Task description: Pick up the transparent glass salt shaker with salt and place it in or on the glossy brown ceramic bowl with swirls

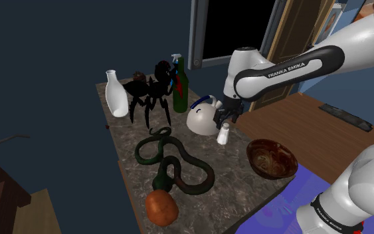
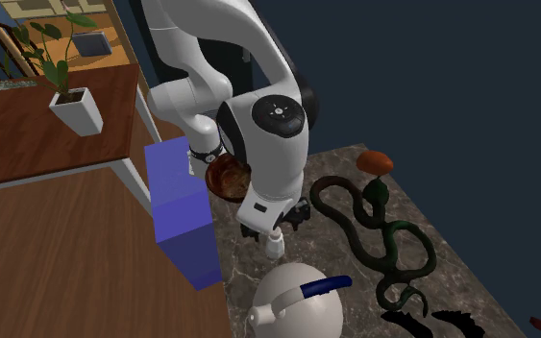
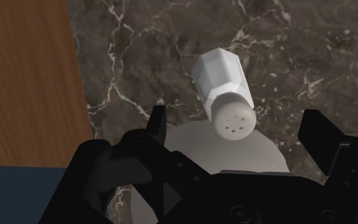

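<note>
end effector (image 3: 236,116) spread above one shaker (image 3: 222,83), near one bowl (image 1: 272,159).

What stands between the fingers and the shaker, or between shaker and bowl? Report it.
Nothing visible. The open fingers hang right over the shaker with nothing between. From shaker to bowl lies bare counter. The white kettle stands on the shaker's other side, off that path.
</note>
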You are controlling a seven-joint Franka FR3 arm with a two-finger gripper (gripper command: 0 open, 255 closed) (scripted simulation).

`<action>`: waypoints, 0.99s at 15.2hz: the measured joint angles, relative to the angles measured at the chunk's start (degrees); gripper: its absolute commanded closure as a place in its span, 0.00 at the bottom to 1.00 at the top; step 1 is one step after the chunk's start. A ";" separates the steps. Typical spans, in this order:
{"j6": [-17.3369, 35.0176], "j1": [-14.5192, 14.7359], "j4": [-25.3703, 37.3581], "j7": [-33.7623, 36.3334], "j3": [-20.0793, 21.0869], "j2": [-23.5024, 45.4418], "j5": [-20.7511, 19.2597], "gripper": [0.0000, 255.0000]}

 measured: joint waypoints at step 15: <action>0.14 0.00 -0.05 0.01 0.01 0.05 0.00 1.00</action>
